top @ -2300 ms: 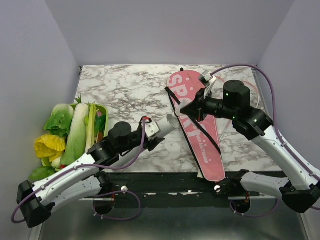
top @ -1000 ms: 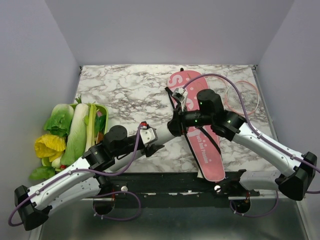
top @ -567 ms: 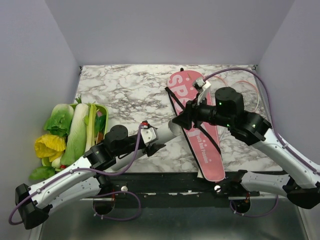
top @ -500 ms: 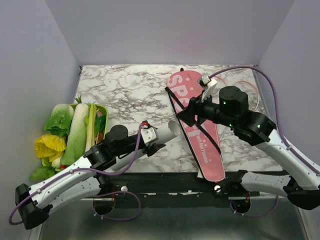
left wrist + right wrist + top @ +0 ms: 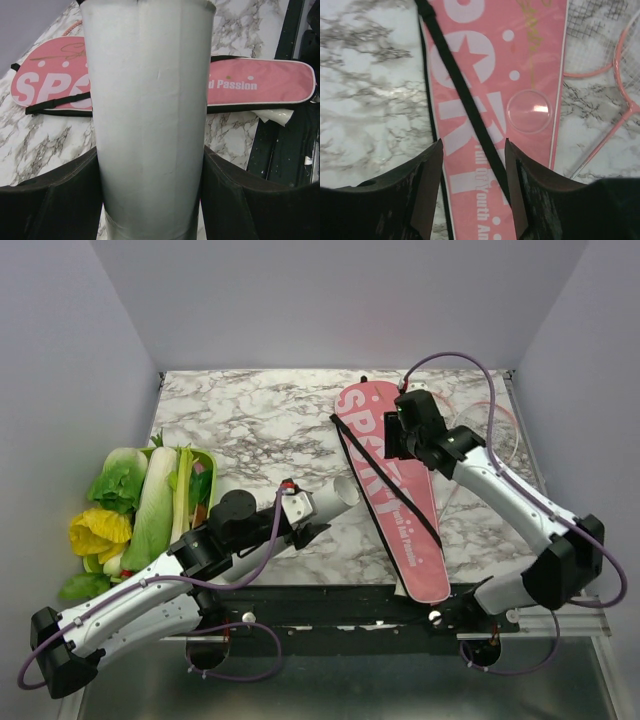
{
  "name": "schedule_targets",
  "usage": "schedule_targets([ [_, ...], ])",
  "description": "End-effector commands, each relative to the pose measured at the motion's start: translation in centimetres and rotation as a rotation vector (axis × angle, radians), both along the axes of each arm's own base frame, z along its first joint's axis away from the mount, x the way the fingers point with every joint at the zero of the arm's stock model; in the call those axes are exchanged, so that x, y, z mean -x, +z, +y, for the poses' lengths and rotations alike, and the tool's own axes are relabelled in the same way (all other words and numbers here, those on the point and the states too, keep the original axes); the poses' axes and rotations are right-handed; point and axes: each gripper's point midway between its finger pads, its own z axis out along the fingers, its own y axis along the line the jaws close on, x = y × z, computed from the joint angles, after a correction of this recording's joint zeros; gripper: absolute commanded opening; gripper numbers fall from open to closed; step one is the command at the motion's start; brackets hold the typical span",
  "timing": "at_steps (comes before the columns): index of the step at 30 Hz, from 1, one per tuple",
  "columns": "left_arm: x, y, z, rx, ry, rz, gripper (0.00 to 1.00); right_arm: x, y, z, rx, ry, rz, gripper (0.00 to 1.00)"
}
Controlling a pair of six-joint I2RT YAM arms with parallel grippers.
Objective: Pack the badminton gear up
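Observation:
My left gripper (image 5: 303,513) (image 5: 150,200) is shut on the white cylindrical tube (image 5: 335,497) (image 5: 150,110), which lies nearly level with its open end toward the pink "SPORT" cover (image 5: 392,502) (image 5: 260,85) (image 5: 490,120). The cover lies flat on the marble with its black strap (image 5: 465,95) running along it. Above the cover's wide end my right gripper (image 5: 393,443) (image 5: 472,150) hangs open and empty, the strap showing between its fingers. A clear round lid (image 5: 529,111) rests on the cover. Pink-framed rackets (image 5: 488,435) (image 5: 620,75) lie just right of the cover.
A green tray (image 5: 207,462) of leafy vegetables sits at the table's left edge, beside my left arm. Purple-grey walls close in the left, right and back. A black rail (image 5: 340,600) runs along the near edge.
My right gripper has drawn back from the tube's open end, away and down over the cover's wide end, and its jaws have opened. The left arm still holds the tube in place.

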Motion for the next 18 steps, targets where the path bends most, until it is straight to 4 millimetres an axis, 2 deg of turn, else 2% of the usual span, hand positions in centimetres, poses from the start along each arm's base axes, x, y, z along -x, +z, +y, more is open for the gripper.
schedule_targets([
  [1, -0.6, 1.9, 0.3, 0.044, 0.038, -0.046, 0.0, -2.7, -4.8, -2.3, 0.032, -0.14, 0.099, 0.59],
  [2, -0.6, 1.9, 0.3, 0.044, 0.043, -0.049, 0.0, -3.3, -6.5, -2.6, 0.047, -0.158, 0.133, 0.59],
  [5, -0.8, 2.0, 0.5, 0.046, 0.056, -0.054, 0.0, -4.9, -8.1, -3.2, 0.067, -0.2, 0.164, 0.57],
  [6, -0.7, 2.0, 0.5, 0.045, 0.054, -0.055, 0.0, -5.2, -9.5, -3.2, 0.084, -0.206, 0.195, 0.57],
  [12, -0.8, 2.0, 0.5, 0.041, 0.059, -0.056, 0.0, -7.0, -12.0, -3.3, 0.111, -0.23, 0.242, 0.54],
  [13, -0.8, 1.9, 0.5, 0.04, 0.057, -0.054, 0.0, -7.1, -13.1, -3.2, 0.125, -0.23, 0.264, 0.53],
  [18, -0.8, 2.0, 0.5, 0.04, 0.056, -0.056, 0.0, -7.2, -15.2, -3.5, 0.164, -0.244, 0.309, 0.49],
])
